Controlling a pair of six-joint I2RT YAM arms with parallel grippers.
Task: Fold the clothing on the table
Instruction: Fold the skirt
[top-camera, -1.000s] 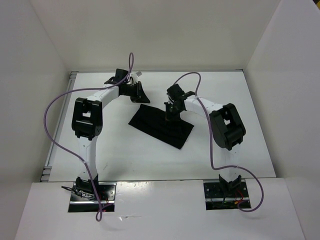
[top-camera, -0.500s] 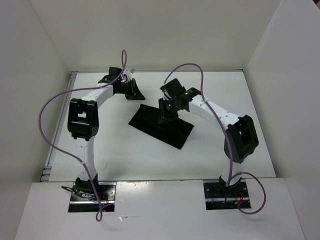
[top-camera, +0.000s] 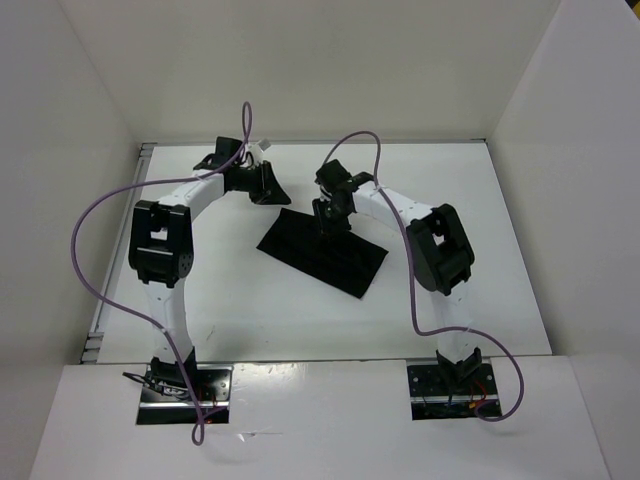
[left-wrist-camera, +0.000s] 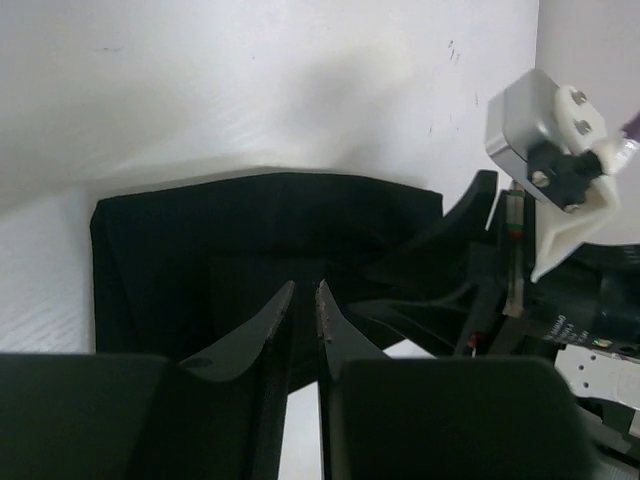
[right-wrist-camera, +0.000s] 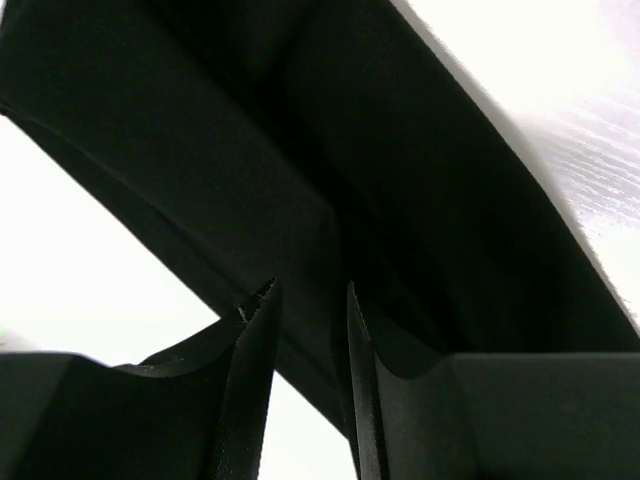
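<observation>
Only right jaws just parted: left gripper (left-wrist-camera: 305, 300) shut, right gripper (right-wrist-camera: 305, 300) wider, neither pinching anything. Left gripper has backed off far-left corner of clothing (top-camera: 322, 252). Right gripper has shifted to its far edge and hovers just above. Clothing lies flat as folded strip, mid table (top-camera: 480, 220). We judge this fold laid and released; next, arms retreat or we start another fold.

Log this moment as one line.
black fabric cloth: flat on white table | left gripper: closed, empty, near cloth | right gripper: open, empty, over cloth
</observation>
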